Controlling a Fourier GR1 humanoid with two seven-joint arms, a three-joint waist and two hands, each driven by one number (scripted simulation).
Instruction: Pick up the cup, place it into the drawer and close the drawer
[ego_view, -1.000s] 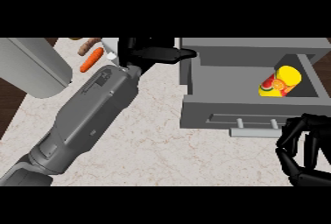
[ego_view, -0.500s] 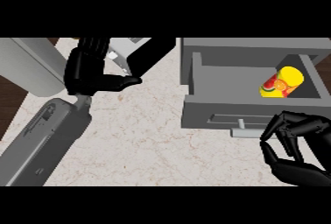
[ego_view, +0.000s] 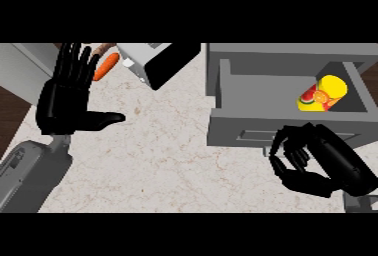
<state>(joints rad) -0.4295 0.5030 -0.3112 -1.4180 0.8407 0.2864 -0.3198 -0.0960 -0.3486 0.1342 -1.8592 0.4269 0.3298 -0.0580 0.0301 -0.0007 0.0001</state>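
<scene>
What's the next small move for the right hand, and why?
Probably push the drawer shut with the right hand. The yellow cup already lies inside the open drawer, at its right end, and the right hand sits curled just in front of the drawer's front panel. The left hand is open, off at the left.

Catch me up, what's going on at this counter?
The yellow cup already lies inside the open drawer, at its right end. The right hand sits with fingers curled just in front of the drawer's front panel, holding nothing that shows; whether it touches the panel is unclear. The left hand is open with straight fingers over the counter, beside a carrot. The drawer is not yet closed.
</scene>
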